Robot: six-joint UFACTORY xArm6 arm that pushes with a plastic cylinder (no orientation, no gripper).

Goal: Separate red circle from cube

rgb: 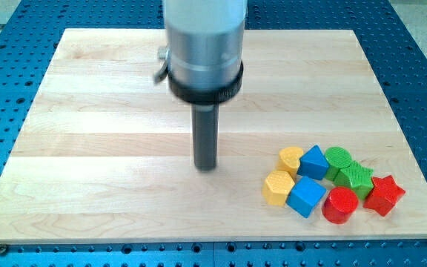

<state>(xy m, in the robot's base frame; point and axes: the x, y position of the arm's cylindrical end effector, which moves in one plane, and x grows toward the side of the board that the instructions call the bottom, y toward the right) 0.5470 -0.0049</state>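
Note:
The red circle (339,205) lies at the view's lower right, touching the blue cube (306,196) on its left. A second blue block (313,162) sits just above that cube. My tip (205,166) rests on the board to the left of the cluster, about a hundred pixels left of the nearest yellow block, touching no block.
The cluster also holds two yellow blocks (290,158) (279,187), a green circle (339,159), a green star (355,177) and a red star (385,194). The wooden board (87,148) lies on a blue perforated table. The board's bottom edge runs just below the cluster.

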